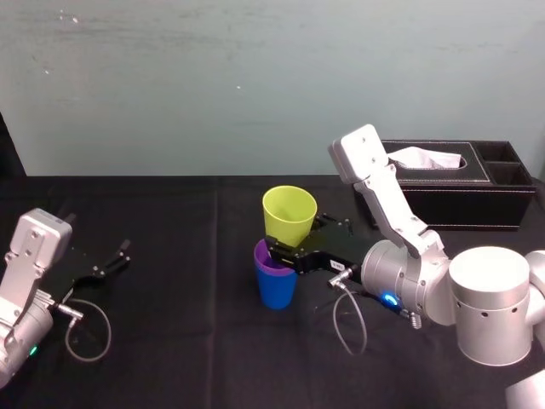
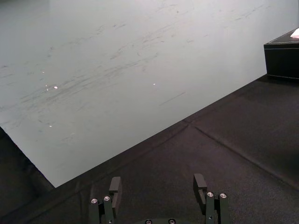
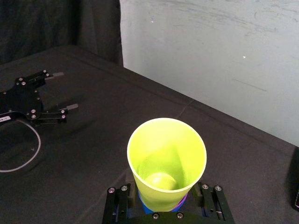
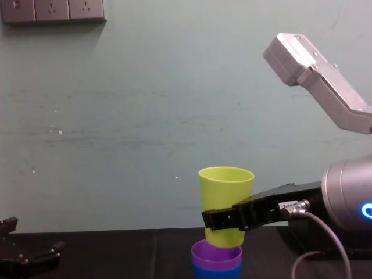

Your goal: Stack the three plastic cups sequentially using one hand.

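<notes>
step: seat the last cup | right claw (image 1: 285,249) pinches the yellow-green cup (image 1: 289,213), its bottom at the mouth of the purple cup (image 1: 266,258) (which sits in the blue cup (image 1: 277,291), mid-table) | advice: keep it upright and centred, lower straight, release only when seated | left claw (image 1: 109,258) spread, parked at the left
</notes>
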`<state>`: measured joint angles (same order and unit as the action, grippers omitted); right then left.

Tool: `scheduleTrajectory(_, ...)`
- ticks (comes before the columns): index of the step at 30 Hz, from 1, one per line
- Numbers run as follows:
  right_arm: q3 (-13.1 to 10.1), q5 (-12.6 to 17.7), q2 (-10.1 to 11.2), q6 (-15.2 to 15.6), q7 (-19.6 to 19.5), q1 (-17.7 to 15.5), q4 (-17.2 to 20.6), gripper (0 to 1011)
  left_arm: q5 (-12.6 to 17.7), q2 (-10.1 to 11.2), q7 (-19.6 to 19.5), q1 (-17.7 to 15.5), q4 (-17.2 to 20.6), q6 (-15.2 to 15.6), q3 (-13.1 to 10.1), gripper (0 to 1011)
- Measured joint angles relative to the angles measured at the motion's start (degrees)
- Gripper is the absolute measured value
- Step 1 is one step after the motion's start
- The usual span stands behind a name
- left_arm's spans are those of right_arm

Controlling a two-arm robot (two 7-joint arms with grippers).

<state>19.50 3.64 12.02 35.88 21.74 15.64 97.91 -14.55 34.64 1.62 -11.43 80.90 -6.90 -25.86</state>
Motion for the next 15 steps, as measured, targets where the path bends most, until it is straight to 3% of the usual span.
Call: scheduleTrajectory(15, 1.0, 1.3, 0.7, -0.7, -0.7, 0.4, -1.3, 697, 0.0, 0.0, 0.0, 0.0, 0.0, 0.0, 0.0, 1000)
